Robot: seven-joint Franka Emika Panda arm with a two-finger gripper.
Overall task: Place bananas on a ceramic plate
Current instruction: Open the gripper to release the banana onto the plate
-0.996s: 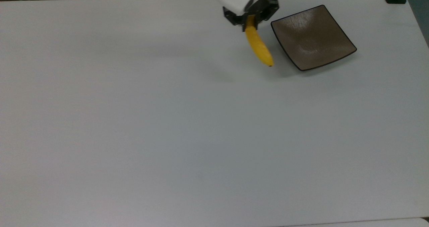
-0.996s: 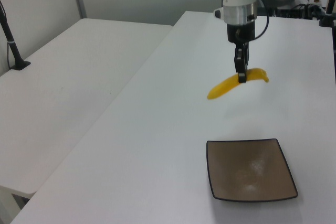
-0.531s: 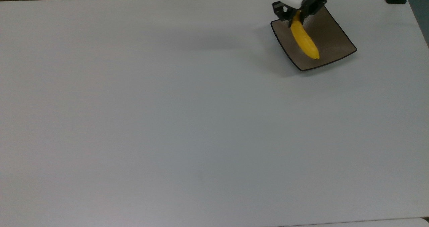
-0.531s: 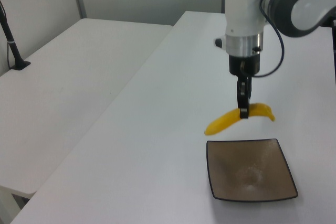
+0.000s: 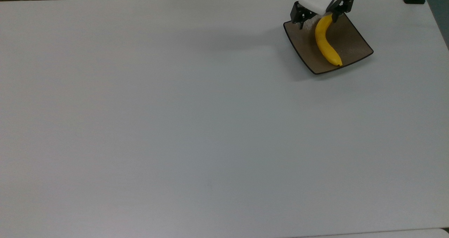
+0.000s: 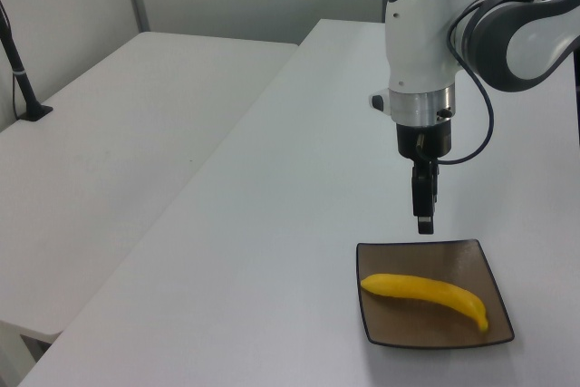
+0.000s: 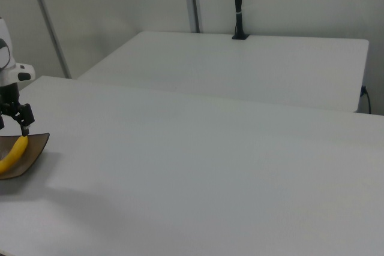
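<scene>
Since 0.5 s ago the banana [image 5: 326,43] has dropped out of the end effector [image 5: 318,18] and now lies flat on the plate [image 5: 354,43]; a second ago it hung clamped over the bare bench [image 5: 175,125], the top view's left of the plate. End effector now released, fingers spread, nothing between them, hovering above the plate's far edge in the left view [image 6: 424,224], clear of the fruit. Banana [image 6: 424,289] runs across the dished centre in the left view, one end near the plate's [image 6: 390,333] left rim, the other near its right front corner. In the top view the stem end sits just under the end effector and the dark tip is near the plate's lower rim. Right view: plate [image 7: 33,151] at the right view's left edge, banana [image 7: 13,154] on it, end effector [image 7: 13,121] just above. Plate sits near the bench's corner at the top view's upper right.
</scene>
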